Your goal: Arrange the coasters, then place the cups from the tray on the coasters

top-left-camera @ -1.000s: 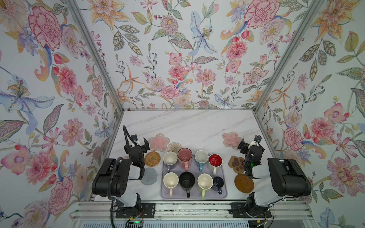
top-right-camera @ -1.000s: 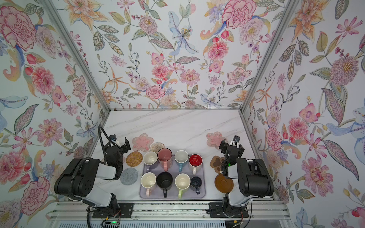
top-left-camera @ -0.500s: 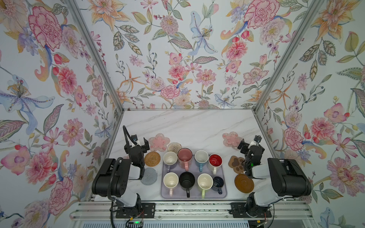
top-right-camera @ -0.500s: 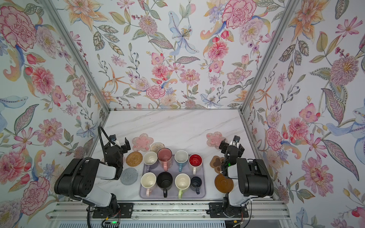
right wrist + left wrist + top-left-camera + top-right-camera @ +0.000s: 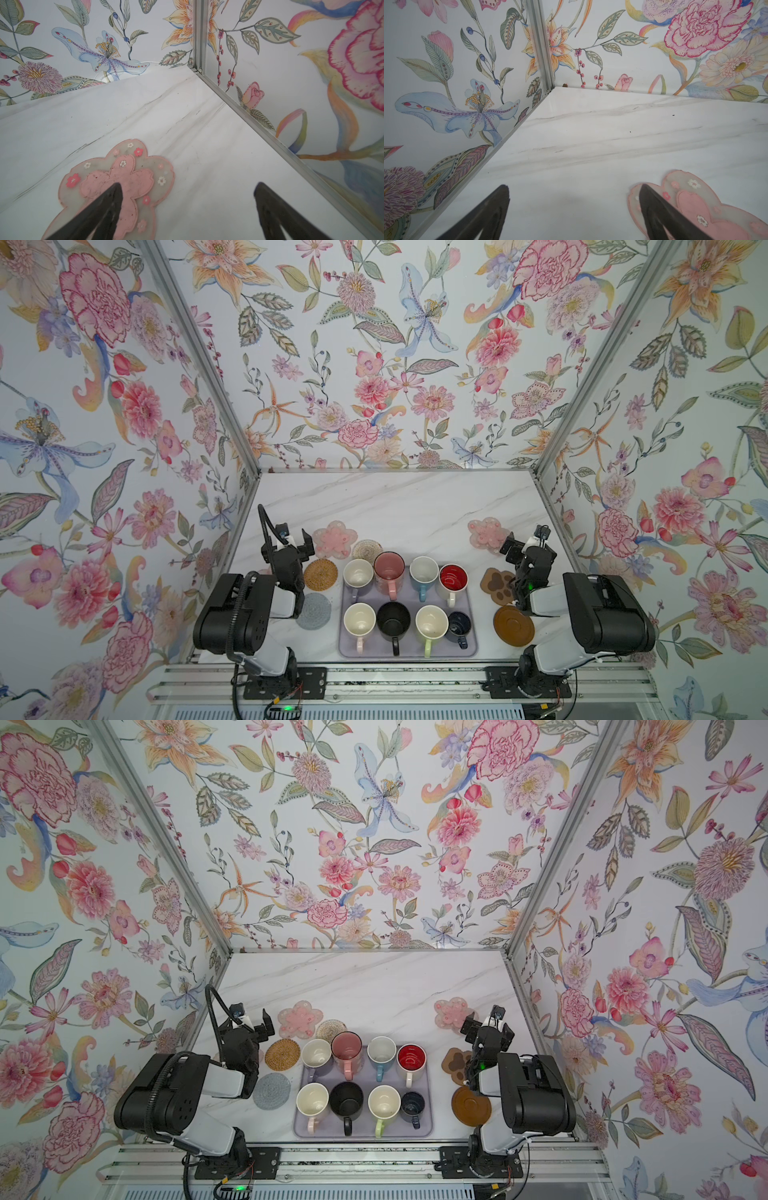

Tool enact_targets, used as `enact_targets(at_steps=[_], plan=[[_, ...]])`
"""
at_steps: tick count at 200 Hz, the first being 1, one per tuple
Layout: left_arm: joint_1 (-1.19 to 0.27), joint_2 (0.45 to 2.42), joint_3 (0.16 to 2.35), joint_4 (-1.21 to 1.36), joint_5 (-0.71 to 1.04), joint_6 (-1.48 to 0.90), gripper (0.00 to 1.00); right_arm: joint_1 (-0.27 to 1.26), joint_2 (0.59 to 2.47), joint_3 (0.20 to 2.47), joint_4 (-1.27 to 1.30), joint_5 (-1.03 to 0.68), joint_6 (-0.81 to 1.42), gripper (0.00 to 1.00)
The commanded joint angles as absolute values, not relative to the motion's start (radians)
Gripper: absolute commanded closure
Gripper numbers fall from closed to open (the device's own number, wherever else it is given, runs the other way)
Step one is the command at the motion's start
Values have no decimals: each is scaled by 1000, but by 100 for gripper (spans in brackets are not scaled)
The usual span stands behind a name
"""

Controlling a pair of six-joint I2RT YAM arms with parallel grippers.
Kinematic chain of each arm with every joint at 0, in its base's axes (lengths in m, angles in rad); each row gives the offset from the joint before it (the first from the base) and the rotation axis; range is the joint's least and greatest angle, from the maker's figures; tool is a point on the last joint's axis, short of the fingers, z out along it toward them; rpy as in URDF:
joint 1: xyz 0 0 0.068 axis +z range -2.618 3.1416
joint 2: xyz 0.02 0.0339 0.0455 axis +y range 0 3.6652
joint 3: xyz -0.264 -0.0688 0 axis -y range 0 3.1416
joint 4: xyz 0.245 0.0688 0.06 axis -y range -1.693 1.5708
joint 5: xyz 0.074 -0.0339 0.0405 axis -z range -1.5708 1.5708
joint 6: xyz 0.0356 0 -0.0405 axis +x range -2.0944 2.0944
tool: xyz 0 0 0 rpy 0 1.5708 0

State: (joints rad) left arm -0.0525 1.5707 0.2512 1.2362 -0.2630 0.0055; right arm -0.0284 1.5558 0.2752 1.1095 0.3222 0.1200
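Several mugs stand in two rows on the lavender tray [image 5: 407, 651], among them a pink cup [image 5: 389, 568], a black cup [image 5: 393, 618] and a small navy cup [image 5: 459, 624]. Left of the tray lie a pink flower coaster [image 5: 335, 539], a beige woven one [image 5: 367, 549], a tan rattan one [image 5: 321, 573] and a grey knitted one [image 5: 313, 611]. On the right lie another pink flower [image 5: 488, 534], the brown paw [image 5: 498, 585] and the brown disc [image 5: 514, 625]. My left gripper [image 5: 296, 540] is open and empty beside its flower coaster [image 5: 695, 203]. My right gripper [image 5: 524, 540] is open and empty by the other flower [image 5: 124, 176].
Floral walls close in the marble table [image 5: 395, 506] on three sides, with metal corner posts at the back. Bare marble stretches behind the tray and coasters. Both arm bases sit on the rail [image 5: 399, 680] at the front edge.
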Motion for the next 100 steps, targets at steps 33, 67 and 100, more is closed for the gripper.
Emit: enact_targets(at_steps=[33,67,100], plan=[[-98,1132,488,551,-379,-89,1,21,1298,556,479,471,199,1],[-96,889,568,292,-337,-308,1,-18,1153,707,130,299,402,1],[-92,766,608,94,-146,-298,1,-130,992,620,76,113,521,1]])
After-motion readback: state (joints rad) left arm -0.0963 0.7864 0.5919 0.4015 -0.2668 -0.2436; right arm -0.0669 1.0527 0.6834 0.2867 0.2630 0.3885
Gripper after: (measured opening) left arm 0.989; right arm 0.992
